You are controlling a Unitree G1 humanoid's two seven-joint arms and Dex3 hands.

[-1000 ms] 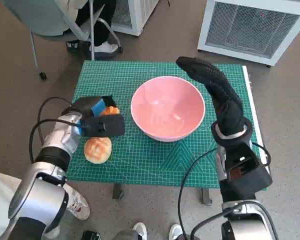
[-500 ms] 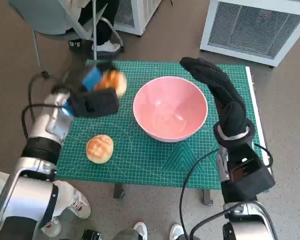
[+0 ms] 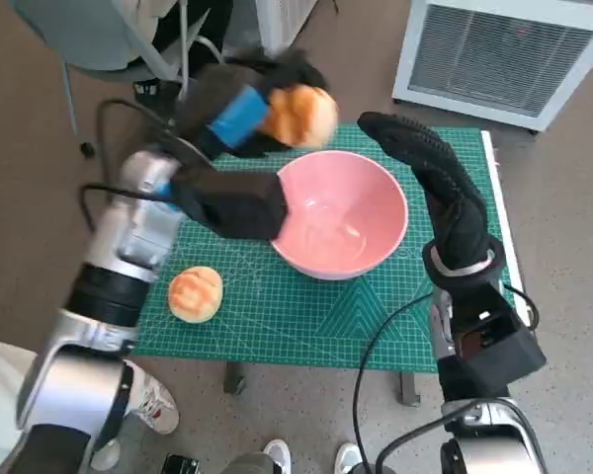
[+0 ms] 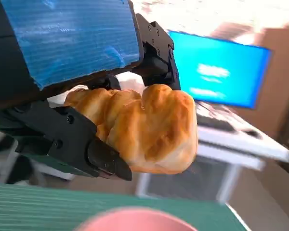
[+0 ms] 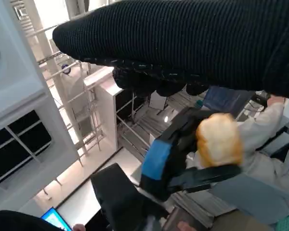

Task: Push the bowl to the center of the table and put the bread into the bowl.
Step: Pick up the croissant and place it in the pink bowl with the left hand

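1. Now, your mat (image 3: 415, 326) carries the bowl (image 3: 341, 212) near its middle.
2. Your right hand (image 3: 420, 163), flat and holding nothing, is held raised to the right of the bowl.
3. Your left hand (image 3: 252, 114) grips a bun (image 3: 298, 116) raised just beyond the bowl's far left rim; bring it toward you and rightward.
4. A second bun (image 3: 195, 293) lies near left.
5. No readable writing.

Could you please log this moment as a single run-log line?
left hand: holds bread roll raised near pink bowl rim | right hand: empty, beside bowl | second roll: on green mat | step: bread not yet in bowl
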